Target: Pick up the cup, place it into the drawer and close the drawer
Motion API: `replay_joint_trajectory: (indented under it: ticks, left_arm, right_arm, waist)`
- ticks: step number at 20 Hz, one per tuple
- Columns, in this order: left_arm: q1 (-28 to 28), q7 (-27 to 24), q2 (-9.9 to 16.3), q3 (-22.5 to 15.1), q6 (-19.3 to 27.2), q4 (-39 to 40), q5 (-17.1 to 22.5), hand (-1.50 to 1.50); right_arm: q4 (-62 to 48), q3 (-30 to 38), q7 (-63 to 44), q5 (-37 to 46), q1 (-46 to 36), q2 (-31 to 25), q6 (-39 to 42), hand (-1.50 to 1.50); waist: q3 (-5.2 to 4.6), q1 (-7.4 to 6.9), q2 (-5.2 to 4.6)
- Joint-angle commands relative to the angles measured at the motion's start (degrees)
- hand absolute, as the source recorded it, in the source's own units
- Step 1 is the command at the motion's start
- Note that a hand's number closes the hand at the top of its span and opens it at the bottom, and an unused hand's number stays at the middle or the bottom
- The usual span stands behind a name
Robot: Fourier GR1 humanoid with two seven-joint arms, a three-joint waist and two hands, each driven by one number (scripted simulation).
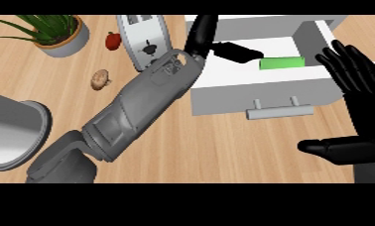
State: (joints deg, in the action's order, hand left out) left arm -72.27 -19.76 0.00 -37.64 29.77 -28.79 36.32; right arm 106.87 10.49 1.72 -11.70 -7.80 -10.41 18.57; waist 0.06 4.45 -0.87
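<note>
the left hand (219,47) reaches into the open white drawer (256,88), fingers loosely spread just beside the green cup (282,63), which lies inside toward the drawer's right. the right hand (353,74) rests open, fingers up, at the right edge. the cup looks small, light, rigid and smooth; its sides would suit a grasp. the drawer handle (280,111) faces near.

Kitchen: light wooden counter (219,141) carrying a white toaster (144,41), potted plant (55,30), steel pot (21,131) at left edge, open white drawer unit (256,84); small red item (112,40), possibly a pepper, and a mushroom (100,79).
</note>
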Motion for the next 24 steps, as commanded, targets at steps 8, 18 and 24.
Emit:
replay_joint_trajectory:
  ticks: [8, 18, 24]
  left_arm:
    - [-0.3, -0.7, 2.9, 6.4, -1.8, -3.4, 2.9, -1.5]
    - [8.7, 5.2, 11.9, 9.1, -2.0, -19.1, 2.2, -1.5]
    - [16.6, 7.0, 19.0, 12.2, -4.4, -29.0, 2.2, -1.5]
  right_arm:
    - [9.1, -1.5, -1.9, 2.7, 6.7, -7.2, 8.0, 1.5]
    - [10.2, -6.8, -0.2, 21.1, 10.9, -7.0, 4.6, 1.5]
    - [4.1, -12.2, 0.2, 32.0, 5.2, -3.6, -2.0, 1.5]
  waist:
    - [-0.08, -3.62, 0.96]
    - [-0.07, -5.38, 1.35]
    - [-0.07, -5.58, 1.1]
